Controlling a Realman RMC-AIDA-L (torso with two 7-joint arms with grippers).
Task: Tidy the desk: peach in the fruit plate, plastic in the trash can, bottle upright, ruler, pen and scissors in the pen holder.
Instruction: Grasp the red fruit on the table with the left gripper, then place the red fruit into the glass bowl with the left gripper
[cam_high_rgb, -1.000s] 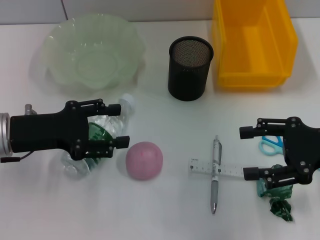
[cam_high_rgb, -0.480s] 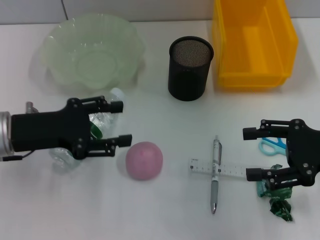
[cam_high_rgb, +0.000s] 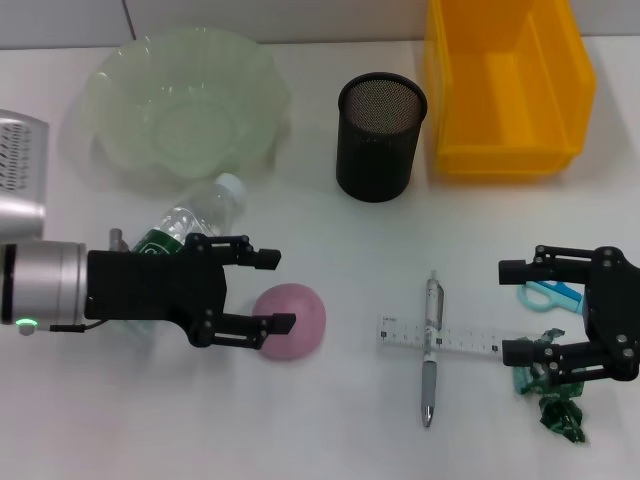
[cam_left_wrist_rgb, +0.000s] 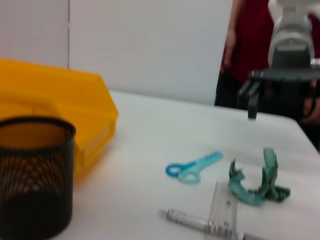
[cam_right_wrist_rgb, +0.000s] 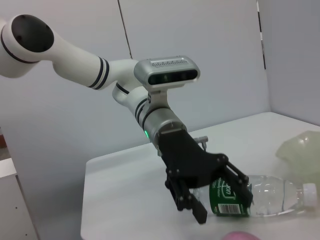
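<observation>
Left gripper (cam_high_rgb: 272, 291) jaws spread wide, matte pink peach (cam_high_rgb: 296, 320) under one of their tips, clear ribbed bottle (cam_high_rgb: 190, 222) lying behind the wrist. Right gripper (cam_high_rgb: 514, 310) jaws also wide, crumpled green plastic (cam_high_rgb: 555, 394) beneath, blue-handled scissors (cam_high_rgb: 548, 293) between them, on the white worktop (cam_high_rgb: 330, 420).

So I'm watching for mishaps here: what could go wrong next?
The left gripper is open right beside the peach, so it might nudge it and send it rolling. The bottle lies on its side near the fruit plate and could roll too. The pen lies across the ruler, so lifting one may drag the other.
</observation>
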